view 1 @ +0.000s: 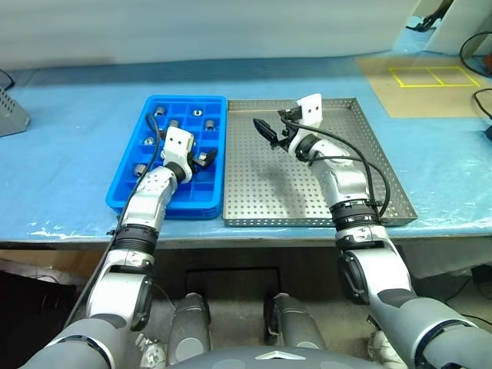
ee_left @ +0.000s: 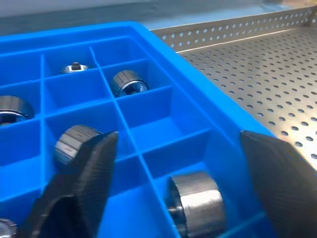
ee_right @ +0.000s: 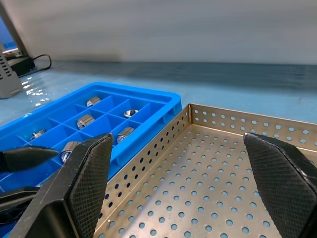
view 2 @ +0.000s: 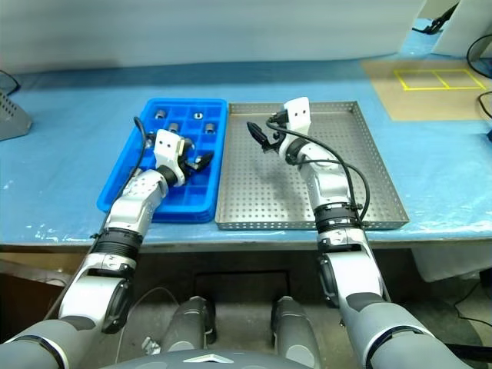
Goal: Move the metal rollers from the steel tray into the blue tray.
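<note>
The blue tray [view 1: 127, 181] lies on the left and holds several metal rollers [view 1: 160, 114] in its square compartments. My left gripper [view 1: 204, 158] hovers open over the tray's right side. In the left wrist view one roller [ee_left: 195, 203] lies in a compartment between its spread fingers [ee_left: 94, 168], untouched. The steel tray [view 1: 307, 192] sits just right of the blue tray, their rims close together. My right gripper [view 1: 267, 132] hangs open above the steel tray's far left part, pointing toward the blue tray, with nothing between its fingers [ee_right: 86, 173].
Both trays rest on a table under a blue cover [view 1: 69, 154]. A grey device [view 1: 9, 114] sits at the far left. A brown board with yellow tape [view 1: 430, 81] and black cables [view 1: 477, 46] lie at the far right. The table's front edge [view 1: 254, 234] runs just below the trays.
</note>
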`<state>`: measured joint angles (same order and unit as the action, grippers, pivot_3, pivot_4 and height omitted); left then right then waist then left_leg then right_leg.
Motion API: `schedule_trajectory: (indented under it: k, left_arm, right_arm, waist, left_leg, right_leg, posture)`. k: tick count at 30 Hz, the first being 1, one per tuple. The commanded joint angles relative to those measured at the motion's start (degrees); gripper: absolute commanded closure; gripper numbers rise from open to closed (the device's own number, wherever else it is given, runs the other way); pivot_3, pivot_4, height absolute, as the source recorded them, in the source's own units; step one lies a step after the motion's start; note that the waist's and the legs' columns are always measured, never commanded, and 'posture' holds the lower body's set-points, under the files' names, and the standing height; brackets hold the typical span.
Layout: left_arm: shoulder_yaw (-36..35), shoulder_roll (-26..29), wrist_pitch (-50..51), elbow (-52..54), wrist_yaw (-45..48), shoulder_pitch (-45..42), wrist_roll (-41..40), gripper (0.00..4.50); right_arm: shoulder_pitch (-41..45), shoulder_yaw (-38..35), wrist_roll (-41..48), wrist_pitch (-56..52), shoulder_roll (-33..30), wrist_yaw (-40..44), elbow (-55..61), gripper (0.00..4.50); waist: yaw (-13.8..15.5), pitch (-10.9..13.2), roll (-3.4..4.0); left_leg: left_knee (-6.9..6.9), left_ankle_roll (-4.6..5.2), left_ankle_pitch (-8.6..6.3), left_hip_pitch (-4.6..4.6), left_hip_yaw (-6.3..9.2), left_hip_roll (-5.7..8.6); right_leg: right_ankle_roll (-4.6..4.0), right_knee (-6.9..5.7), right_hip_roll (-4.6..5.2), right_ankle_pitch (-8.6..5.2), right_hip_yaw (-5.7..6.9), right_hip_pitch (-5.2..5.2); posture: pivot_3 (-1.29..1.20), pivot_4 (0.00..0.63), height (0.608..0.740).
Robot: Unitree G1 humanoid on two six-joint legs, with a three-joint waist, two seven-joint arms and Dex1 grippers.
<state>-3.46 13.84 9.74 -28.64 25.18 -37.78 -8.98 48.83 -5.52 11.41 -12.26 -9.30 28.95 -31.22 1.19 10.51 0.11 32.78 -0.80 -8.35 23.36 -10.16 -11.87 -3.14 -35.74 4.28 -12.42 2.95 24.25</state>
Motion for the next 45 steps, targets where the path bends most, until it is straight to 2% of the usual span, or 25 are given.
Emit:
schedule_trajectory:
  k: [1,8,15,19,23,32,35,41,45]
  left_arm:
    - [-0.23,-0.43,1.74,4.58,1.49,-1.75,-2.06,0.02]
    - [0.78,0.16,4.95,16.44,8.01,-3.29,-6.82,0.02]
    - [0.88,0.77,5.27,21.42,14.34,0.08,-10.99,0.02]
    - [0.94,1.80,5.22,22.69,16.51,0.88,-12.03,0.02]
    - [1.21,2.00,4.76,22.04,16.50,1.05,-11.68,0.02]
    - [-0.62,2.30,3.29,23.87,15.61,2.92,-12.65,0.02]
    - [-1.19,3.06,3.15,25.11,15.06,4.03,-12.73,0.00]
    - [-2.62,4.75,4.33,29.50,12.90,7.32,-12.89,0.00]
    - [-3.45,6.95,5.45,33.42,11.68,9.78,-12.89,0.00]
  right_arm:
    - [2.71,-2.05,-0.17,2.11,-2.12,-2.84,-1.03,0.17]
    - [2.51,-2.69,-1.94,2.08,-9.04,-4.17,-2.12,0.17]
    - [-1.40,-2.82,-1.25,-10.23,-15.79,-3.05,1.48,0.17]
    - [-2.98,-2.92,-0.32,-15.03,-15.16,-3.21,1.71,0.17]
    - [-3.94,-3.21,0.18,-15.26,-13.27,-2.81,-0.95,0.17]
    - [2.45,-0.10,-5.43,-5.72,-10.78,-4.92,-22.87,0.17]
    - [3.57,-0.67,-4.89,-2.64,-10.11,-4.41,-25.29,0.74]
    - [6.04,0.42,-4.98,2.52,-7.54,-1.62,-26.38,2.74]
    - [7.44,0.17,-2.60,4.24,-3.90,3.47,-23.52,2.83]
  waist:
    - [0.13,0.00,0.00]
    - [-0.02,0.01,-0.01]
    - [-0.65,0.01,0.00]
    - [-0.92,0.01,0.00]
    - [-1.31,0.00,0.02]
    - [-1.82,-0.01,0.02]
    - [-1.83,-0.01,0.02]
    - [-1.94,-0.01,0.02]
    - [-1.75,0.01,0.04]
  left_leg:
    - [0.01,0.02,-0.01,0.02,-0.01,0.00]
    - [0.05,0.09,-0.03,0.11,-0.03,0.02]
    - [0.04,0.11,-0.01,0.03,-0.07,0.02]
    - [0.03,0.06,-0.01,-0.02,-0.07,0.00]
    - [0.05,0.06,-0.01,-0.05,-0.11,0.01]
    - [0.10,0.07,-0.03,-0.06,-0.12,0.01]
    - [0.11,0.06,-0.03,-0.14,-0.12,-0.01]
    - [0.07,0.06,-0.03,-0.14,-0.11,-0.04]
    - [-0.01,0.06,-0.03,-0.09,-0.08,-0.05]
  right_leg:
    - [0.00,0.00,0.03,0.00,0.00,0.00]
    - [0.00,0.04,0.03,0.00,0.01,0.02]
    - [0.00,0.04,-0.05,0.00,-0.01,0.02]
    - [0.00,-0.02,-0.07,0.00,-0.01,0.02]
    - [0.00,-0.02,-0.06,0.00,-0.07,0.01]
    - [-0.01,-0.01,-0.05,0.01,-0.07,-0.02]
    - [-0.01,-0.03,-0.05,0.01,-0.07,-0.09]
    - [-0.01,-0.03,-0.06,0.01,-0.06,-0.07]
    - [-0.01,-0.02,-0.06,0.00,-0.03,0.01]
  posture:
    - [-0.24,0.150,0.740]
    - [-0.24,0.150,0.740]
    - [-0.28,0.150,0.740]
    - [-0.28,0.150,0.740]
    - [-0.30,0.150,0.740]
    - [-0.25,0.150,0.740]
    - [-0.23,0.150,0.740]
    - [-0.16,0.150,0.740]
    - [-0.09,0.150,0.740]
